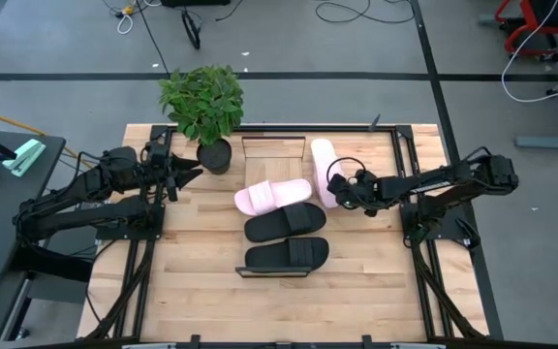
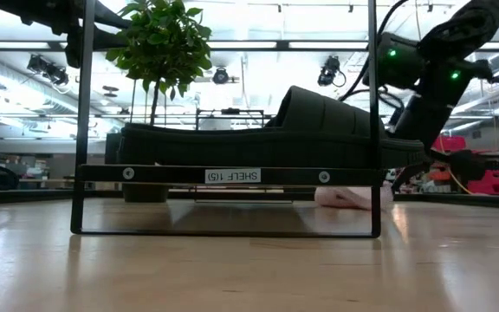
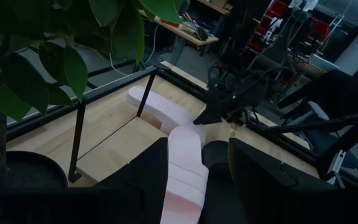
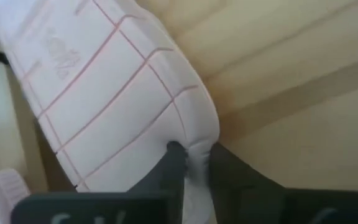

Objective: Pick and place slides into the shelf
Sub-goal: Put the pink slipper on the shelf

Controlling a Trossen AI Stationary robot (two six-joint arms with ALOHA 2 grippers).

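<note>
Two pale pink slides and two black ones are on the wooden table. One pink slide [image 1: 324, 167] lies lengthwise toward the far edge with its grid-patterned sole [image 4: 104, 93] facing the right wrist camera; my right gripper [image 1: 335, 186] is shut on it. The other pink slide [image 1: 274, 197] and both black slides [image 1: 286, 223] [image 1: 284, 256] lie flat in the middle. The shelf [image 1: 273, 147] runs from near the far edge to the table's middle, under the other three slides; its thin black frame [image 3: 79, 143] shows in the left wrist view. My left gripper [image 1: 194, 174] is open beside the plant pot. My right gripper pinches the rim [image 4: 194, 146] of the pink slide's sole between its two fingers [image 4: 174, 163]. It comes at the slide slanting steeply down from the table's right, at its near end. Whether the slide is clear of the table, I cannot tell.
A potted plant [image 1: 204, 107] stands at the far left corner, close to my left gripper. In the low view a thin black frame with a label bar [image 2: 232, 174] stands in front of the near black slide [image 2: 301, 121]. Bare wood lies to the left and near side.
</note>
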